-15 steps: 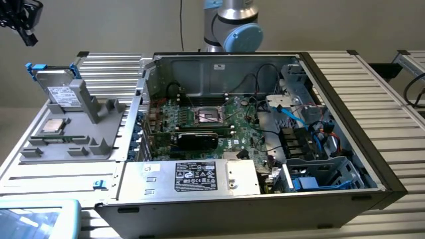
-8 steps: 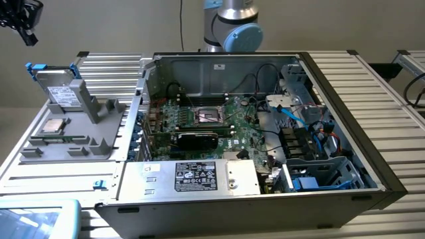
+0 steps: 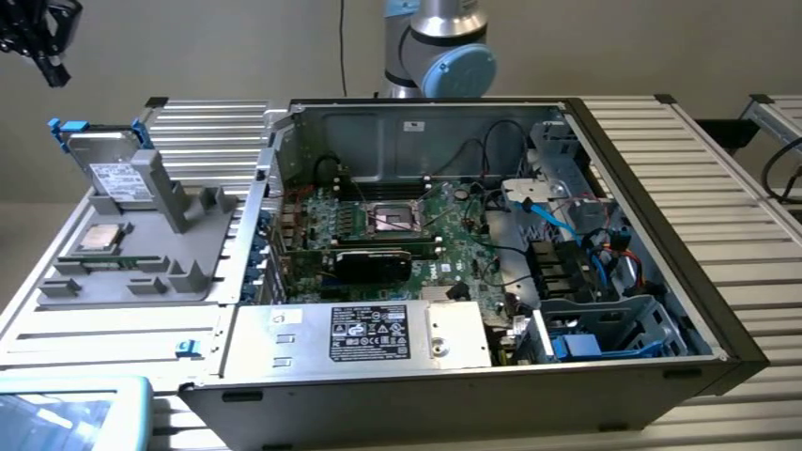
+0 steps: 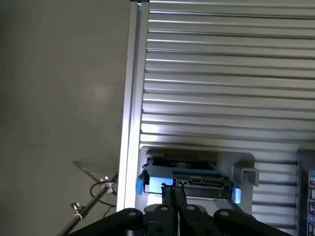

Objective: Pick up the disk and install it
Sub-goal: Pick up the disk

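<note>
Black gripper [image 3: 51,68] high at exterior view's left, above disk and well apart from it; fingers [image 4: 168,199] pressed together, nothing held. Flat rectangular grey-silver disk [image 3: 111,169], white label, bright blue plastic carrier, stands on edge in grey plastic fixture [image 3: 150,258] on ribbed aluminium table [image 3: 213,127], beside open black computer case [image 3: 652,235]. Small square silver chip [image 3: 100,240] lies flat in same fixture

Blue, grey and silver on a striped metal table

The disk [image 3: 111,177] is grey-silver with a white printed label and a bright blue carrier. Its holder [image 3: 150,258] is matt grey and the processor chip [image 3: 100,240] silver. The gripper [image 4: 173,192] is black. The motherboard [image 3: 414,235] is green, and the power supply [image 3: 439,329] is silver with a black label. The table [image 3: 701,150] shows pale ribbed slats.
</note>
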### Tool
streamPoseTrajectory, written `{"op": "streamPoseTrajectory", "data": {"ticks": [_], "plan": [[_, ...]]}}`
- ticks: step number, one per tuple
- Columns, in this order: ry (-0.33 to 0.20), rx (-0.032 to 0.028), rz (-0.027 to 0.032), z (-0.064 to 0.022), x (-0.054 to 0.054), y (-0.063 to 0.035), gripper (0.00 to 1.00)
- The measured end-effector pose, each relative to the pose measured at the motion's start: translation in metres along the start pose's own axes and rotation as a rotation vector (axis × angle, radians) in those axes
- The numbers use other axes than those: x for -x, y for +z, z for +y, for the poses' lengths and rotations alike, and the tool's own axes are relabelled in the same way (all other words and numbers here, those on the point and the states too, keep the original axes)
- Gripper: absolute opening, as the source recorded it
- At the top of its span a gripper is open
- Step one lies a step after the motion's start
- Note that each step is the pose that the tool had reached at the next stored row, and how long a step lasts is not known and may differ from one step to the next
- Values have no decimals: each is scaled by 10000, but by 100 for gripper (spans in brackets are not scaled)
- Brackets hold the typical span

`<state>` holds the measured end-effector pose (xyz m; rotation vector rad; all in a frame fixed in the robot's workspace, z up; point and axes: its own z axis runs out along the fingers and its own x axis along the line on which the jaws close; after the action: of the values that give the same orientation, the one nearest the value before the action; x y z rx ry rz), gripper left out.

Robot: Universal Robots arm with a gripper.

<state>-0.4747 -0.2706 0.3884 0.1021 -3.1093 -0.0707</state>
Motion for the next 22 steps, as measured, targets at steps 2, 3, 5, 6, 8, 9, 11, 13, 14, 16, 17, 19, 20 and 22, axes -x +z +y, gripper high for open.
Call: {"op": "streamPoseTrajectory", "data": {"ticks": [2, 3, 5, 6, 8, 9, 11, 13, 14, 16, 17, 19, 20, 22], "plan": [[-375, -11, 17, 0, 0, 0, 11], [-556, -16, 26, 0, 0, 0, 11], [-914, -26, 42, 0, 0, 1, 11], [-1100, -31, 51, 0, 0, 1, 11], [-1454, -41, 67, 0, 0, 2, 11], [-1632, -46, 77, 0, 0, 2, 11], [-2002, -57, 93, 0, 0, 4, 11], [-2363, -67, 110, 0, 0, 4, 11], [-2546, -72, 119, 0, 0, 5, 11], [-2905, -82, 136, 0, 0, 6, 11], [-3092, -88, 143, -1, 0, 6, 11], [-3450, -98, 160, 0, 0, 7, 11], [-3631, -103, 167, 0, 0, 8, 11], [-3995, -114, 182, -1, 0, 9, 11]]}}
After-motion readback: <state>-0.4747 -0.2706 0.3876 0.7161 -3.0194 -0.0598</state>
